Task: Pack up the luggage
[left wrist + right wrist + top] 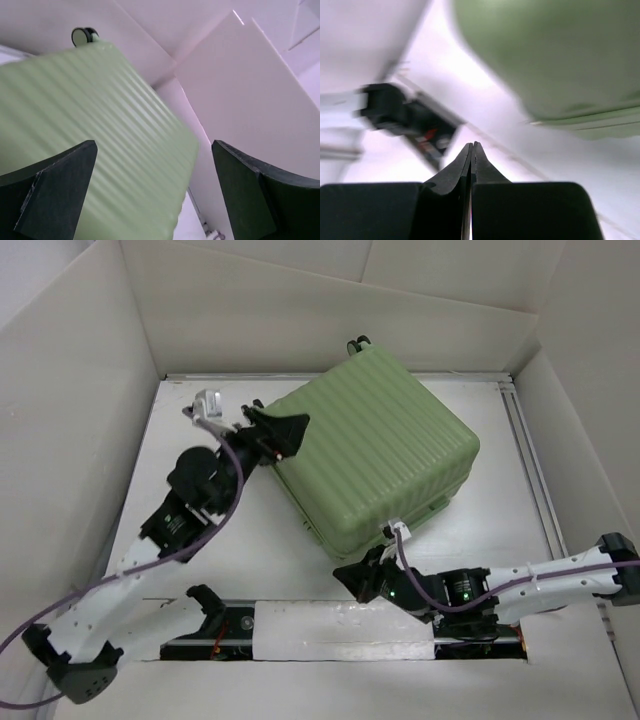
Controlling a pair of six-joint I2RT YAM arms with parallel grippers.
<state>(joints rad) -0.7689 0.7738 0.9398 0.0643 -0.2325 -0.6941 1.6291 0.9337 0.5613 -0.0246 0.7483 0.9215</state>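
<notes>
You have the luggage [375, 445] lying closed and flat on the counter [200, 540], ribbed green shell up. It is turned at an angle, so one corner points to the near edge. It sits toward the far edge, right of centre. Its wheels [355, 342] are along its far left side, some close to the white wall [300, 310] and some at its left corner.

Your left gripper [300, 436] is at the luggage's left corner, with its jaws spread wide and nothing held between them. The left wrist view shows the shell passing behind one finger [55, 195], while the other finger stands off the shell against the white wall. You cannot tell from these views whether either finger touches the shell.

Your right gripper [342, 573] is low over the counter, just beside the luggage's near corner and toward the near edge. Its fingers [455, 172] are pressed together with nothing between them. The blurred green shell fills the upper right of the right wrist view, apart from the fingertips.
</notes>
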